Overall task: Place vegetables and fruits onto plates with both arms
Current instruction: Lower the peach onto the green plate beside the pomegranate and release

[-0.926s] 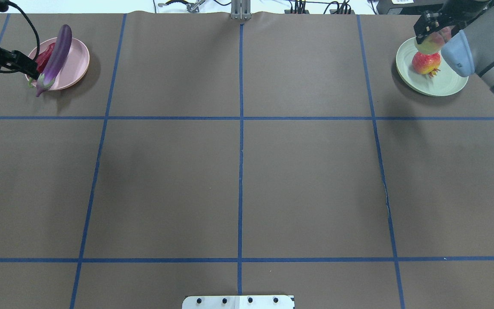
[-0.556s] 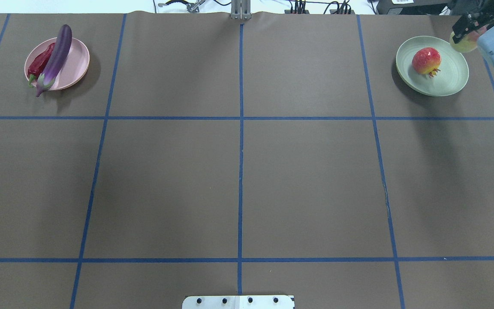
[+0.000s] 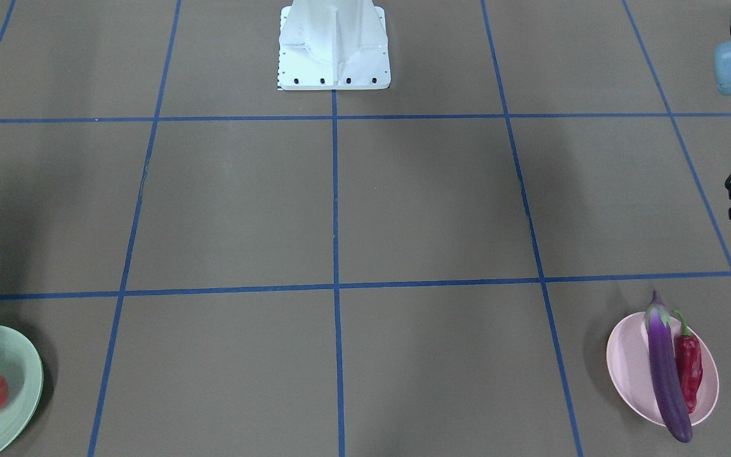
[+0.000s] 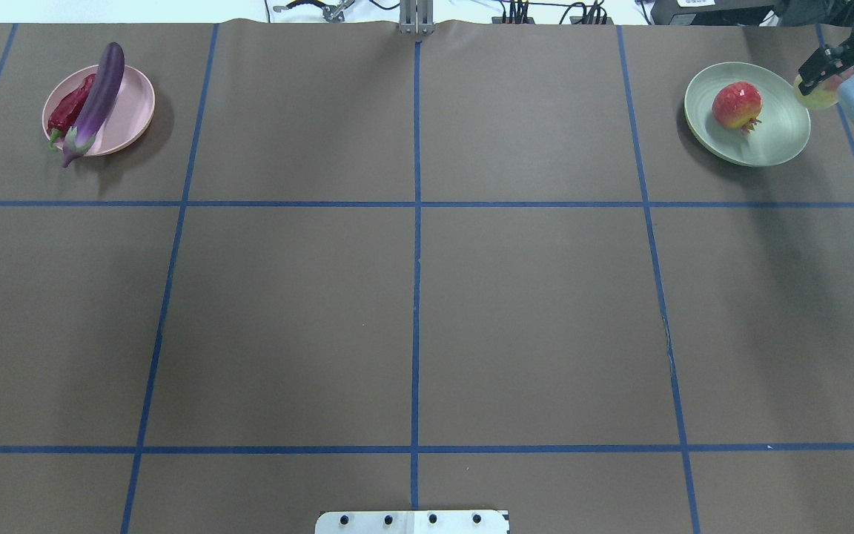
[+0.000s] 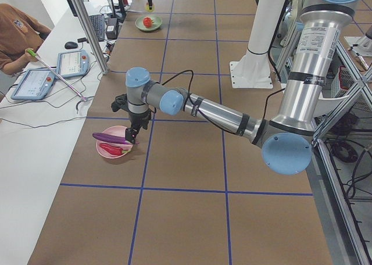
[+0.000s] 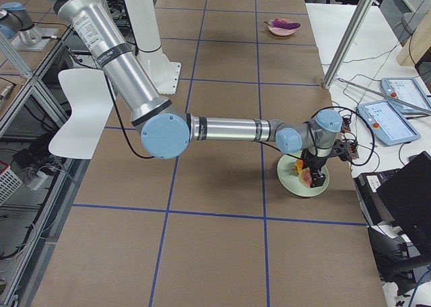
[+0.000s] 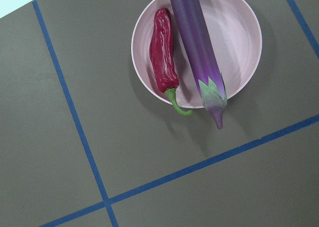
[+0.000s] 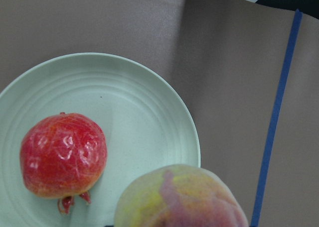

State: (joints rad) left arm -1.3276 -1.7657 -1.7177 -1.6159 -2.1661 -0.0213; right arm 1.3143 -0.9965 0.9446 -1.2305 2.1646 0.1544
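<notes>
The right pincer [image 4: 818,74] is clamped on the peach [image 8: 182,197], with one black finger showing across the top of the fruit in the overhead view. The peach is held off the table [image 4: 412,297], over the edge of the green plate [image 4: 775,144] on the side away from the table's middle. From the right wrist camera, the peach covers part of the plate's near rim, and the rest of the plate spreads out beyond the pincer. The red fruit [image 4: 736,105] sits on that plate, further in from the pincer and apart from the peach, with its small spiky crown pointing towards the robot's side.

The left pincer [image 5: 135,138] hangs above the table on the robot's side of the pink plate [image 7: 239,43], fingers pointing down. The pictures do not show whether its fingers are apart or together, and nothing shows between them. Beyond it, the eggplant [image 7: 194,43] lies lengthwise across the pink plate, with both its green-capped end and its other end reaching past the rim. The red pepper [image 7: 163,53] lies on the plate alongside the eggplant. It is on the side nearer the table's end, and its curled green stem pokes over the rim nearest the pincer.

Both arms stretch out low from the robot towards opposite far corners of the table.
</notes>
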